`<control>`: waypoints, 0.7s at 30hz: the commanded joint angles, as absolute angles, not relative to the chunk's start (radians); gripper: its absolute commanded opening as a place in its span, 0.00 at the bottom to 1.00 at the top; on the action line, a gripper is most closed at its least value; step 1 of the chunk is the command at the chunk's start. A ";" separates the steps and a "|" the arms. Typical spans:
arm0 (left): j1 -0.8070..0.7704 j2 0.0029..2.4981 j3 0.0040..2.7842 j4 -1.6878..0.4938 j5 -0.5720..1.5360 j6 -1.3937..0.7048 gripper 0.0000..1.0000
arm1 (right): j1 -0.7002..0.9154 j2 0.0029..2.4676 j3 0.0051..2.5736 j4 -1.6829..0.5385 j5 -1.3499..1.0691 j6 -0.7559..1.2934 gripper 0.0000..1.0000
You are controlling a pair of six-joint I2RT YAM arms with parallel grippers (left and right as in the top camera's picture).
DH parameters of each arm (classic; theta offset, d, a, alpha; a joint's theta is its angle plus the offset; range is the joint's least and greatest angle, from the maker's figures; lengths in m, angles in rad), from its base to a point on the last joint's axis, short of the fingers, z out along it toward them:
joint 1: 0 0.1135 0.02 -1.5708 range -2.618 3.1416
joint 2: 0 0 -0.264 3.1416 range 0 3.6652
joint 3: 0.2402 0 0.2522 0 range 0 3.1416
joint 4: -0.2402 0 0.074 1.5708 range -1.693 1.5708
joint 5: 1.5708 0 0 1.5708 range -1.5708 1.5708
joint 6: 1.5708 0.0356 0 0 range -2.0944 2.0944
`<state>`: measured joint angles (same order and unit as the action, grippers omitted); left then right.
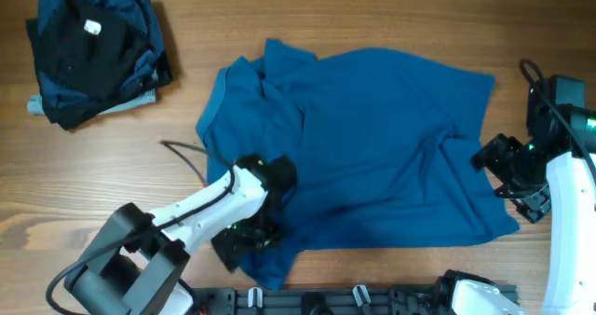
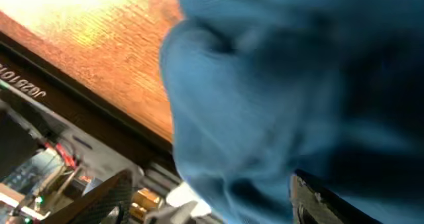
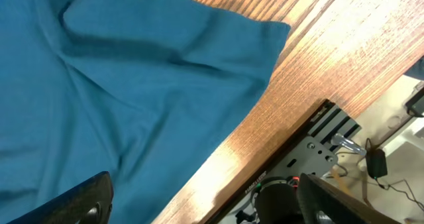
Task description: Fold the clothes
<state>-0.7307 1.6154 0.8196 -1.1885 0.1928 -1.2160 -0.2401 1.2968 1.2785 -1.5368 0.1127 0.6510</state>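
The clothes, a blue polo shirt (image 1: 372, 147), lie spread across the middle of the wooden table, collar towards the left. My left gripper (image 1: 253, 233) sits over the shirt's front-left corner. In the left wrist view its fingers (image 2: 106, 197) stand wide apart, and rumpled blue fabric (image 2: 278, 105) bulges loosely between them without being pinched. My right gripper (image 1: 520, 186) hovers at the shirt's front-right corner. In the right wrist view it (image 3: 205, 204) is open, with only the shirt's edge (image 3: 132, 91) and the table edge below it.
A pile of dark garments (image 1: 93, 59), topped by a black one with a white label (image 1: 91, 26), sits at the back left. A black cable (image 1: 182, 152) trails from the left arm. A metal rail (image 1: 354, 301) runs along the table's front edge.
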 commanded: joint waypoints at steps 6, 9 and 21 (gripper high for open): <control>-0.726 1.484 0.635 -1.001 0.228 -1.265 0.66 | -0.239 1.292 1.277 -1.522 0.111 0.663 0.91; -0.726 1.481 0.628 -0.967 0.236 -1.264 0.29 | -0.239 1.292 1.277 -1.523 0.104 0.665 0.91; -0.682 1.242 0.724 -1.254 0.115 -1.266 0.04 | -0.239 1.292 1.235 -1.496 0.120 0.906 0.93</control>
<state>-0.7105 1.2823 0.7097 -1.2316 0.1688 -1.2591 -0.2401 1.2968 1.2686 -1.4944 0.1127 0.7624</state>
